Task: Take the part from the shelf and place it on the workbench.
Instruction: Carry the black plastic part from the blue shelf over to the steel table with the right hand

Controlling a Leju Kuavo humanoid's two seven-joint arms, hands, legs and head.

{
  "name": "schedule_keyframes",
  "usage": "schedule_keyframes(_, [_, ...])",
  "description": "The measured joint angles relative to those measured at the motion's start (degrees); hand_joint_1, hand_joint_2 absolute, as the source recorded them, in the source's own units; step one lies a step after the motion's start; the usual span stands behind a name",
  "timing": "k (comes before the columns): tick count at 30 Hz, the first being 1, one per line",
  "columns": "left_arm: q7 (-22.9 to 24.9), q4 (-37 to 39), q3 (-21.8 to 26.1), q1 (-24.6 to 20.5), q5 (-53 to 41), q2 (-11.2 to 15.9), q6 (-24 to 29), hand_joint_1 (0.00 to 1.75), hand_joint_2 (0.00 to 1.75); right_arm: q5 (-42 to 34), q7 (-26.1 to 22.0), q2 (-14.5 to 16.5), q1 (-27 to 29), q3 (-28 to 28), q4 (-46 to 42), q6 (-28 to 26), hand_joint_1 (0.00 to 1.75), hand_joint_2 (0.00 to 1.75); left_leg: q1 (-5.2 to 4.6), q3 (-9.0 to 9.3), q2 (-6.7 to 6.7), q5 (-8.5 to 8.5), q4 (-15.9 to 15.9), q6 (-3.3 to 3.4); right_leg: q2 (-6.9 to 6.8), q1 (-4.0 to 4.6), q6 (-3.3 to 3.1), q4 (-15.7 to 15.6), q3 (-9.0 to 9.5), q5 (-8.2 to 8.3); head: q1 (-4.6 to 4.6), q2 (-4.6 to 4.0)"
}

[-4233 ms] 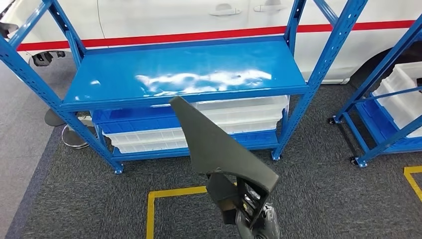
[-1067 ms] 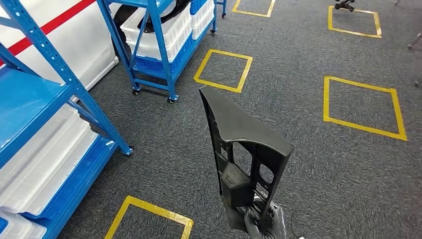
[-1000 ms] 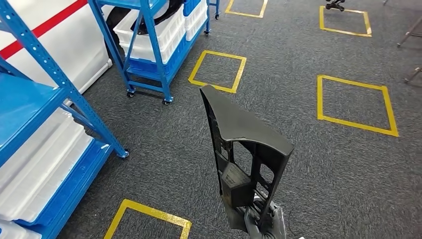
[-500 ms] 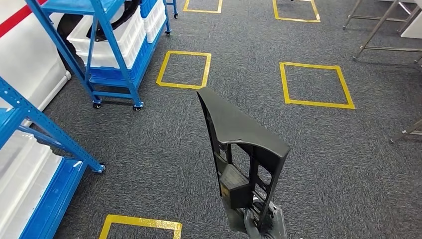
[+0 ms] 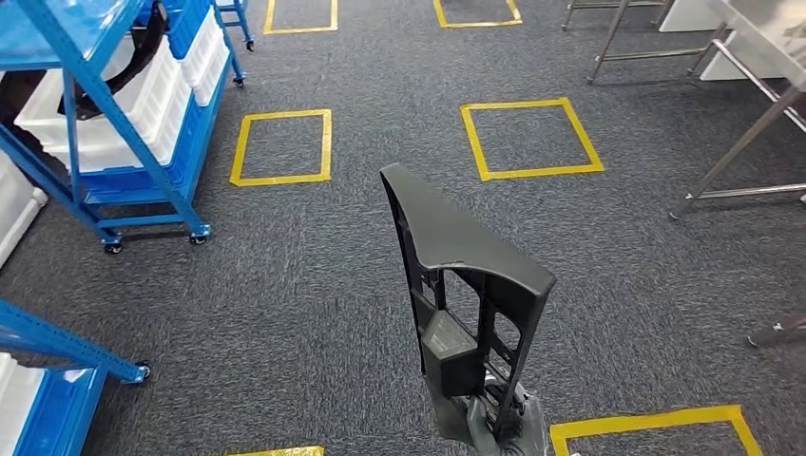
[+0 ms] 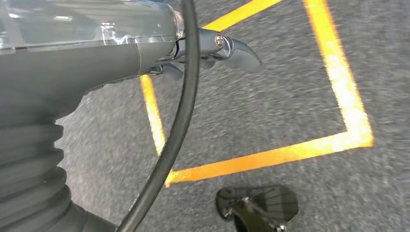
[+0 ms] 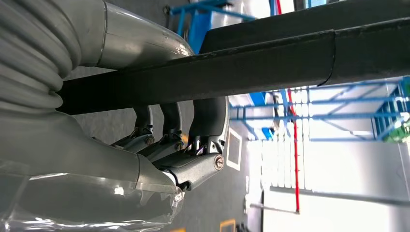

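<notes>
The part is a dark grey plastic trim piece, triangular with an open ribbed frame at its lower end. It stands upright in the middle of the head view. My right hand grips it from below at the bottom edge of that view. In the right wrist view the fingers curl around a dark bar of the part. My left hand hangs over the carpet with nothing in it, its fingers loosely apart. The steel-legged workbench stands at the far right.
A blue wheeled rack with white bins stands at the upper left. A corner of the blue shelf is at the lower left. Yellow tape squares mark the grey carpet. A steel leg slants down at the right.
The camera has turned to the right: the blue shelf and rack slid off to the left and the workbench legs came in at the upper right. The part stays upright in my right hand.
</notes>
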Motion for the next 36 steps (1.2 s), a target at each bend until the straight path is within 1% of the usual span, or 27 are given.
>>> schedule_keyframes(2, [0.01,0.0,0.01,-0.02,-0.01,0.0,0.05,0.0,1.75,0.01,0.0,0.05,-0.01,-0.01,0.01,0.01,1.75,1.75,0.07,1.57,-2.18,1.12,-4.13,0.26,1.44,-0.1,0.59,0.39,-0.44,-0.02,0.0,0.0])
schedule_keyframes(3, [0.03,0.0,0.02,-0.07,-0.02,0.0,0.08,0.0,1.75,0.02,0.0,0.07,0.03,-0.02,0.01,0.01,1.75,1.75,-0.05,1.77,-2.28,0.93,-4.48,0.48,2.11,-0.2,0.96,0.41,-0.69,0.12,0.0,0.0])
schedule_keyframes(4, [0.04,0.0,0.02,-0.15,-0.04,-0.02,0.1,0.0,1.75,0.02,0.0,0.09,0.12,-0.03,0.01,0.01,1.75,1.75,-0.05,1.86,-1.69,1.04,-4.71,0.83,2.75,-0.29,1.36,0.3,-0.93,0.33,0.0,0.0])
schedule_keyframes(5, [0.05,0.0,0.02,-0.24,-0.05,-0.07,0.1,0.0,1.75,0.02,0.0,0.09,0.24,-0.05,0.01,0.01,1.75,1.75,-0.01,1.98,-0.95,1.27,-5.01,1.25,2.61,-0.33,1.66,0.37,-1.09,0.34,0.0,0.0])
schedule_keyframes(7, [0.03,0.0,0.02,-0.28,-0.07,-0.16,0.11,0.0,1.75,0.02,0.0,0.08,0.3,-0.09,0.0,0.0,1.75,1.75,0.14,2.16,0.64,1.79,-5.72,2.13,-0.27,-0.11,2.2,2.79,-2.33,-1.33,0.01,0.0])
schedule_keyframes(9, [0.03,0.0,0.02,-0.07,-0.09,-0.2,0.1,0.0,1.75,0.02,0.0,0.08,0.19,-0.11,-0.01,0.0,1.75,1.75,-0.04,2.17,2.34,1.94,-5.99,2.58,-3.86,-0.15,2.67,9.28,-5.4,-5.0,0.02,0.0])
schedule_keyframes(10, [0.05,0.0,0.02,0.07,-0.12,-0.19,0.08,0.0,1.75,0.02,0.0,0.08,0.16,-0.12,0.01,-0.03,1.75,1.75,-0.13,2.14,3.25,1.91,-5.98,2.65,-4.54,-0.28,2.9,12.79,-7.1,-6.49,0.01,0.0])
schedule_keyframes(11, [0.06,0.0,0.02,0.14,-0.16,-0.17,0.07,0.0,1.75,0.02,0.0,0.08,0.19,-0.14,0.05,-0.07,1.75,1.75,-0.16,2.14,4.13,1.85,-5.97,2.65,-4.87,-0.44,3.08,14.99,-8.16,-7.04,0.01,0.0])
schedule_keyframes(12, [0.07,0.0,0.02,0.14,-0.19,-0.16,0.05,0.0,1.75,0.02,0.0,0.08,0.24,-0.18,0.09,-0.1,1.75,1.75,-0.17,2.17,4.96,1.77,-5.96,2.63,-5.1,-0.57,3.21,15.25,-8.27,-6.54,0.02,0.0])
schedule_keyframes(13, [0.07,0.0,0.02,0.08,-0.22,-0.16,0.04,0.0,1.75,0.02,0.0,0.08,0.28,-0.22,0.14,-0.14,1.75,1.75,-0.17,2.27,5.73,1.66,-5.95,2.54,-5.52,-0.67,3.26,13.26,-7.16,-5.05,0.02,0.0])
schedule_keyframes(14, [0.07,0.0,0.02,0.01,-0.23,-0.17,0.03,0.0,1.75,0.02,0.0,0.08,0.28,-0.26,0.16,-0.15,1.75,1.75,-0.17,2.45,6.45,1.51,-5.94,2.39,-6.42,-0.7,3.19,9.52,-5.07,-3.08,0.02,0.0])
schedule_keyframes(15, [0.07,0.0,0.02,-0.03,-0.24,-0.18,0.03,0.0,1.75,0.02,0.0,0.08,0.24,-0.28,0.17,-0.15,1.75,1.75,-0.28,2.66,7.09,1.3,-5.89,2.15,-7.97,-0.5,2.99,5.45,-2.86,-1.65,0.02,0.0])
schedule_keyframes(16, [0.07,0.0,0.02,-0.04,-0.24,-0.19,0.02,0.0,1.75,0.02,0.0,0.09,0.19,-0.3,0.17,-0.15,1.75,1.75,-0.41,2.86,7.65,1.07,-5.85,1.84,-9.15,-0.26,2.64,2.2,-1.1,-0.66,0.02,0.0])
schedule_keyframes(17, [0.07,0.0,0.02,-0.07,-0.24,-0.2,0.02,0.0,1.75,0.02,-0.02,0.09,0.16,-0.32,0.17,-0.14,1.75,1.75,-0.55,3.09,8.21,0.86,-5.82,1.52,-9.89,0.01,2.28,0.33,-0.15,-0.34,0.02,0.0])
schedule_keyframes(18, [0.07,0.0,0.02,-0.13,-0.24,-0.2,0.02,0.0,1.75,0.02,-0.02,0.1,0.15,-0.34,0.17,-0.14,1.75,1.75,-0.68,3.3,8.78,0.71,-5.83,1.21,-9.98,0.28,1.94,-0.25,0.02,-0.48,0.01,0.0])
schedule_keyframes(20, [0.07,0.0,0.02,-0.35,-0.24,-0.2,0.02,0.0,1.75,0.02,-0.03,0.11,0.27,-0.41,0.16,-0.15,1.75,1.75,-0.58,3.7,9.54,0.41,-5.85,0.64,-8.53,0.28,1.29,-0.44,-0.04,-0.29,0.02,0.0])
schedule_keyframes(22, [0.05,0.0,0.02,-0.46,-0.25,-0.24,0.01,0.0,1.75,0.02,-0.04,0.14,0.28,-0.46,0.14,-0.15,1.75,1.75,-0.32,3.05,7.24,-1.34,-3.72,0.11,-7.18,-0.03,0.54,-0.84,0.1,0.02,0.01,0.0])
schedule_keyframes(24, [0.06,0.0,0.02,-0.28,-0.26,-0.29,-0.01,0.0,1.75,0.02,-0.05,0.23,0.17,-0.5,0.14,-0.14,1.75,1.75,-0.14,0.14,3.85,-4.99,2.86,-0.14,-5.69,-0.15,-0.01,-1.0,0.14,0.2,0.0,0.0])
schedule_keyframes(25, [0.08,0.0,0.02,-0.13,-0.26,-0.3,-0.02,0.0,1.75,0.02,-0.04,0.28,0.15,-0.51,0.15,-0.13,1.75,1.75,-0.11,-1.73,3.11,-6.61,6.74,-0.19,-4.89,-0.09,-0.14,-0.95,0.1,0.2,0.0,0.0])
schedule_keyframes(26, [0.1,0.0,0.02,0.01,-0.26,-0.29,-0.03,0.0,1.75,0.02,-0.03,0.31,0.17,-0.52,0.18,-0.13,1.75,1.75,-0.11,-3.19,2.82,-7.31,9.53,-0.22,-4.01,-0.03,-0.17,-0.86,0.09,0.2,0.0,0.0])
schedule_keyframes(27, [0.1,0.0,0.02,0.09,-0.26,-0.29,-0.03,0.0,1.75,0.02,-0.03,0.32,0.19,-0.53,0.22,-0.13,1.75,1.75,-0.11,-3.83,2.7,-6.85,10.37,-0.21,-3.11,-0.01,-0.18,-0.72,0.09,0.18,0.0,0.0])
schedule_keyframes(28, [0.11,0.0,0.02,0.11,-0.26,-0.29,-0.03,0.0,1.75,0.02,-0.02,0.32,0.21,-0.54,0.26,-0.13,1.75,1.75,-0.1,-3.45,2.56,-5.27,8.98,-0.14,-2.2,-0.01,-0.16,-0.55,0.1,0.14,0.0,0.0])
schedule_keyframes(29, [0.11,0.0,0.02,0.09,-0.27,-0.29,-0.03,0.0,1.75,0.02,-0.02,0.33,0.21,-0.55,0.29,-0.13,1.75,1.75,-0.04,-2.19,2.01,-2.96,5.69,-0.04,-1.31,-0.04,-0.08,-0.36,0.11,0.08,0.0,0.0])
schedule_keyframes(31, [0.11,0.0,0.02,0.05,-0.29,-0.29,-0.03,0.0,1.75,0.02,-0.02,0.36,0.17,-0.55,0.3,-0.13,1.75,1.75,0.13,0.62,-0.72,0.23,-1.46,0.25,0.29,-0.05,0.26,0.12,-0.1,-0.07,0.01,0.0])
schedule_keyframes(33, [0.19,0.0,0.01,0.04,-0.46,-0.3,-0.03,0.0,1.75,0.02,-0.01,0.39,0.14,-0.56,0.3,-0.05,1.75,1.75,0.09,1.67,-2.39,0.69,-4.35,0.54,1.67,-0.15,0.92,0.36,-0.6,0.03,0.01,0.0])
schedule_keyframes(35, [0.29,0.0,0.0,-0.11,-0.67,-0.39,-0.03,0.0,1.75,0.03,0.01,0.42,0.25,-0.57,0.29,0.04,1.75,1.75,0.01,1.84,-1.21,0.93,-4.74,1.11,2.72,-0.34,1.7,0.31,-1.03,0.29,0.0,0.0])
schedule_keyframes(36, [0.3,0.0,-0.01,-0.2,-0.73,-0.47,-0.02,0.0,1.75,0.11,0.09,0.5,0.33,-0.58,0.25,0.09,1.75,1.75,0.08,1.98,-0.49,1.14,-5.01,1.5,1.99,-0.29,2.01,0.63,-1.26,0.06,0.02,0.0])
